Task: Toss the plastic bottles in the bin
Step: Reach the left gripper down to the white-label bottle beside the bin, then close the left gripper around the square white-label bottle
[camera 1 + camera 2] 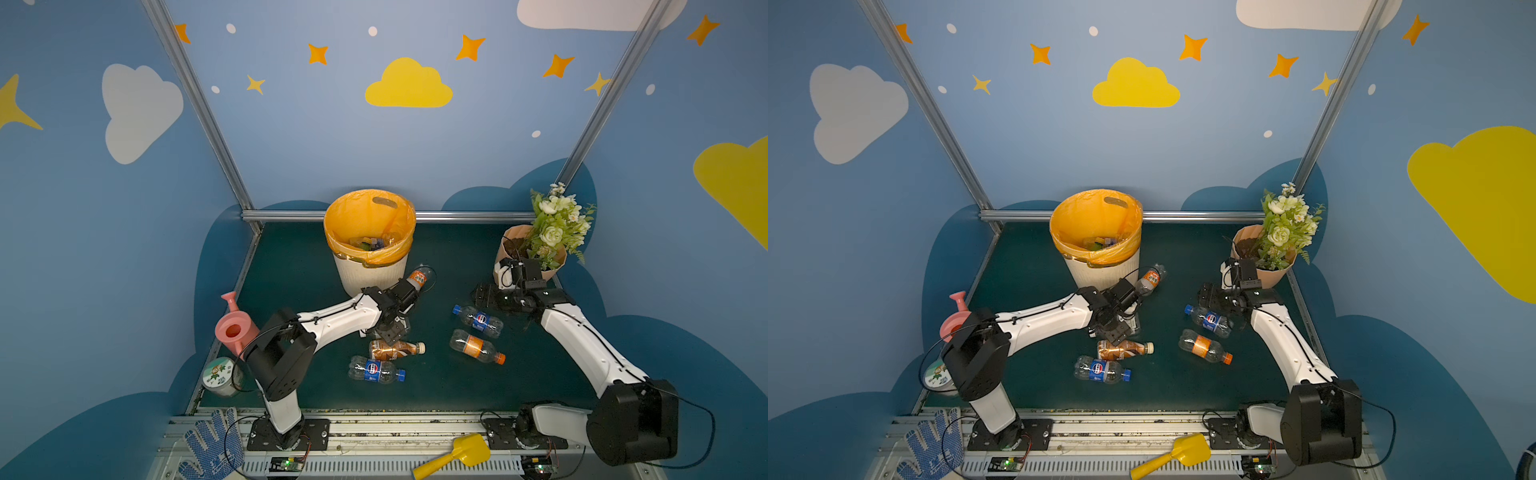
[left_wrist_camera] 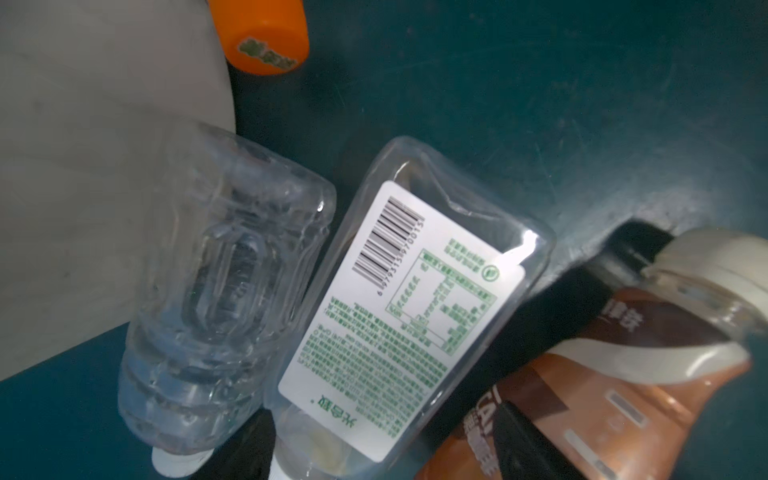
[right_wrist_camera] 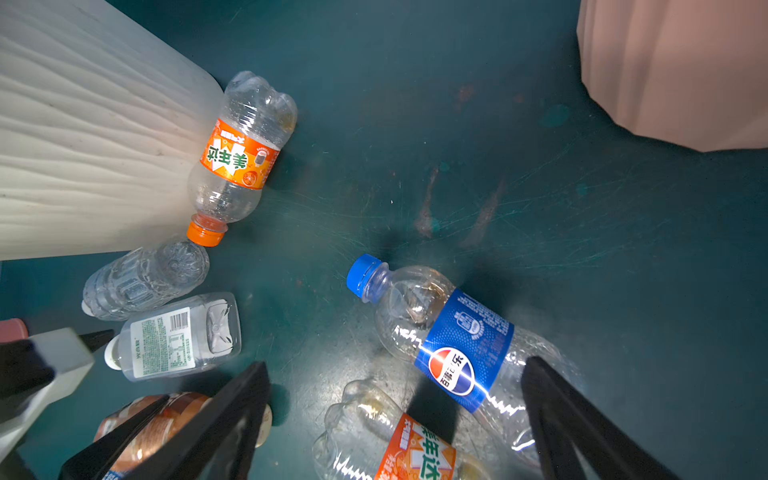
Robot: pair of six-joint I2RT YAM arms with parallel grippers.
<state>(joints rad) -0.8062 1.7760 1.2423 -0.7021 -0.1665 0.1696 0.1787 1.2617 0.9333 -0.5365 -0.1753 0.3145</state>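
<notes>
Clear plastic, so will squeeze labelled bottle (image 2: 399, 324) softly with left gripper (image 1: 390, 336), still open around it, right gripper (image 3: 395, 365) agape; bin (image 1: 365, 278) at twelve o'clock.

The bin (image 3: 83, 145) is matt, ribbed plastic, and its orange liner bag (image 1: 365, 216) is thin glossy film. The flat bottle (image 2: 415, 174) is glossy clear plastic with a smooth paper label (image 2: 399, 316). The table mat (image 3: 457, 166) looks scuffed and matt.

The round cream-white ribbed plastic bin (image 1: 370, 276) stands back-centre on the counter (image 1: 291, 270). A clear orange-labelled plastic bottle (image 1: 419, 277) lies just right of its base, a brown plastic bottle (image 1: 395, 349) before it, a peach flower pot (image 1: 1273, 277) far right.
</notes>
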